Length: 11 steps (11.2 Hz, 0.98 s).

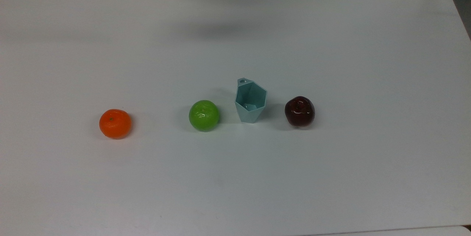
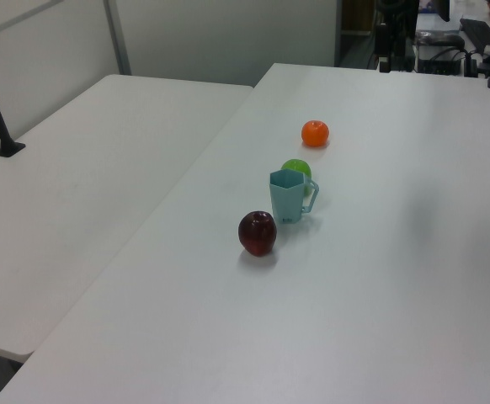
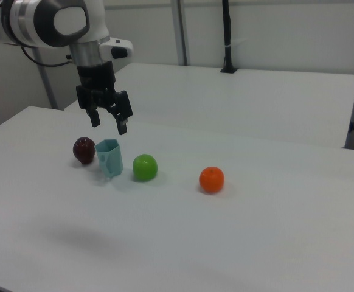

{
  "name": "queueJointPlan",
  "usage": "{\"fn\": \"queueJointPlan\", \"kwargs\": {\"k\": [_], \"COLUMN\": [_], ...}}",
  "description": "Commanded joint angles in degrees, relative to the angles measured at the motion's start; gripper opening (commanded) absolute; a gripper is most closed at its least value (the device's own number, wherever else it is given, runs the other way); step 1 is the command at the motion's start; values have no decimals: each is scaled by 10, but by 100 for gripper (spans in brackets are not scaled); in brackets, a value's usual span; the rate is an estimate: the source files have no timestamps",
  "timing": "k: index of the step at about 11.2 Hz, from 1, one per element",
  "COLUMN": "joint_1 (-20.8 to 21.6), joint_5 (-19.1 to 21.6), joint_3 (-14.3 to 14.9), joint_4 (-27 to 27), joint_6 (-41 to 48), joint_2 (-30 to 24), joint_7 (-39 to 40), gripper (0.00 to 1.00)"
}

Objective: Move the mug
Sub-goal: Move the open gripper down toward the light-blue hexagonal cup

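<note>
Stands upright near the centre of the top view: the mug, light teal, faceted, hexagonal at the rim and tapering to a narrow base, on the white table. Sits between a green apple just beside it toward the top view's left and a dark red apple near it toward the top view's right; an orange well apart at the left of that frame. Looks thin-walled, rigid and light, probably smooth plastic, so likely slippery and easy to tip on that small foot. Carries an open loop handle from near the rim down its side, toward the top of the top view and on the left view's right side of the mug. Best taken by pinching one flat wall over the rim, or across two opposite facets high up, rather than by the handle. Hovers in the upper left of the right view, above the mug and clear of it: the tool, fingers spread apart, holding nothing.
</note>
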<state>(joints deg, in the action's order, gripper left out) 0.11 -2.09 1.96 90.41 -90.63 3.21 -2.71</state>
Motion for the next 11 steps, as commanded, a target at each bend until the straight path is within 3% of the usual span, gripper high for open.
{"fn": "queueJointPlan", "kwargs": {"k": [1,3,5,8,11], "joint_1": [2,4,9,28,51], "joint_5": [6,8,9,-7,21], "joint_3": [1,-1,-1,-3,-7], "joint_4": [9,9,9,8,4], "joint_6": [-2,-8,-9,-32,-91], "joint_2": [-11,-4,3,15,55], "joint_7": [-3,4,89,142,162], "gripper": [100,100,100,100,100]}}
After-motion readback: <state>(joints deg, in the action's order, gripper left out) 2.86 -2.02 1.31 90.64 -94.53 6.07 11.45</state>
